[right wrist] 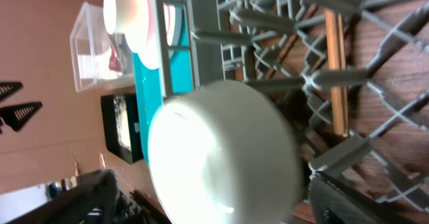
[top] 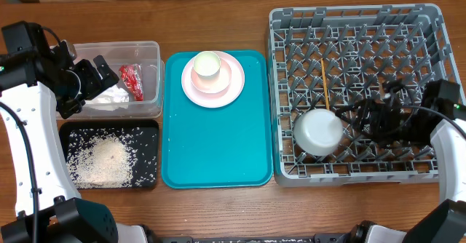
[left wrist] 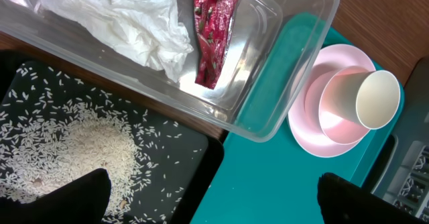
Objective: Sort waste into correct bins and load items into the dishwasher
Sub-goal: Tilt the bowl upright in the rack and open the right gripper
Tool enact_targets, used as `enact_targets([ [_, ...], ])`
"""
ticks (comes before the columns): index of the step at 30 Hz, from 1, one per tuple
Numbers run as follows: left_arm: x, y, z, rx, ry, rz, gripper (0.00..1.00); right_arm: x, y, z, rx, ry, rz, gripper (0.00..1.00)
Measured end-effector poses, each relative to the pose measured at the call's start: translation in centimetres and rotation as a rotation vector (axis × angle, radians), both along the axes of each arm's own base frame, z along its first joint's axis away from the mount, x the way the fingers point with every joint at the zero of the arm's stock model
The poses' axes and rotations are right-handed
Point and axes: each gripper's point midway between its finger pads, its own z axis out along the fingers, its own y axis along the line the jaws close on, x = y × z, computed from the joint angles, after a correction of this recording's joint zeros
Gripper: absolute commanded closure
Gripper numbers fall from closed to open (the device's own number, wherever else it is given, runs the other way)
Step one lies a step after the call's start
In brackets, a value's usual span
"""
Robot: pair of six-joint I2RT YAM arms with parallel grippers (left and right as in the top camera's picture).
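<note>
Wooden tabletop (top: 218, 17) carries everything. On the right, the grey dish rack (top: 349, 17) holds chopsticks (top: 325, 83) among its pegs and a grey-white bowl (top: 318, 132) at its near left corner. The right gripper (top: 358, 118) is spread wide, its fingers to the right of that bowl and clear of it. A teal tray (top: 218, 141) lies between the rack and the bins, and at its far end a pink plate (top: 233, 90) carries a pinkish bowl (left wrist: 335, 113) and a cream cup (left wrist: 377, 98). Far left, the clear tub (top: 153, 50) holds the tissue (top: 109, 97) and red wrapper (top: 132, 81), with the left gripper (top: 105, 72) spread above it. Near left, the black tray (top: 149, 126) holds rice (top: 102, 161)
</note>
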Motion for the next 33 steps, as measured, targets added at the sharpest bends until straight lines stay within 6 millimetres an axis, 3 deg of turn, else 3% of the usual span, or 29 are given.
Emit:
enact_targets([
  [14, 0.0, 0.0, 0.0, 0.000, 0.000, 0.000, 0.00, 1.1, -1.4, 3.4, -0.088, 0.000, -0.030, 0.00],
  [19, 0.0, 0.0, 0.0, 0.000, 0.000, 0.000, 0.00, 0.9, -1.1, 3.2, -0.127, 0.021, -0.008, 0.00],
  [21, 0.0, 0.0, 0.0, 0.000, 0.000, 0.000, 0.00, 0.8, -0.3, 3.1, -0.139, 0.022, 0.024, 0.00],
  [33, 0.0, 0.0, 0.0, 0.000, 0.000, 0.000, 0.00, 0.6, 9.6, 0.4, -0.480, -0.027, 0.302, 0.00],
])
